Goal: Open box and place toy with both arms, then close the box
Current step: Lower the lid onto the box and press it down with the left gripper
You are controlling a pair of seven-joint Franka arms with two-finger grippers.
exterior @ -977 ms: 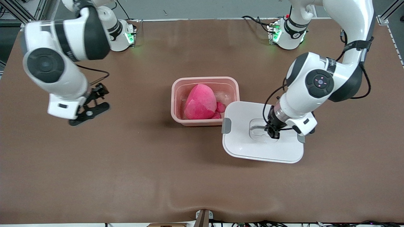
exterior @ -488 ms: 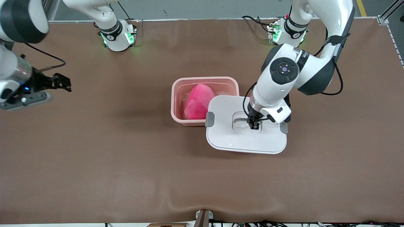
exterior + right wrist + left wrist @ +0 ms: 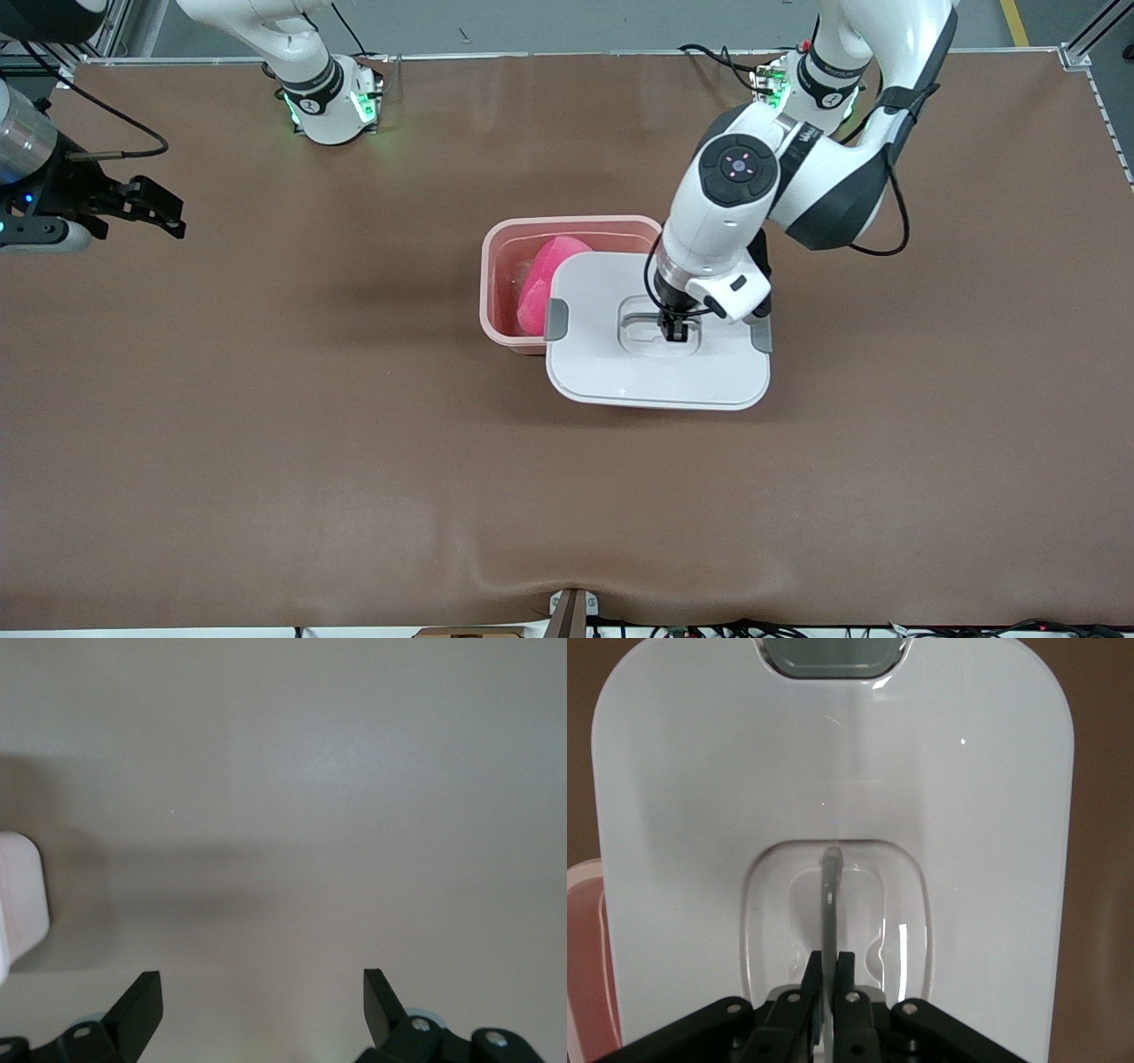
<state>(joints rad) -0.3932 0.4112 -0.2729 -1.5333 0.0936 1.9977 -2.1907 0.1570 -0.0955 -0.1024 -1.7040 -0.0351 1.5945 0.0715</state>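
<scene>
Over the box (image 3: pixel 505 266), left tool (image 3: pixel 674 335) (shut) grips lid handle (image 3: pixel 830 904).

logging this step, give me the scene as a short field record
box: open, mid-table
toy: inside the box, partly hidden by the lid
lid: in the air, partly over the box, not seated
left gripper: shut on the lid's handle
right gripper: open, empty, over the table at the right arm's end, waiting

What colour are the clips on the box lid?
Grey clips on the white lid, clearest in the front view.
</scene>
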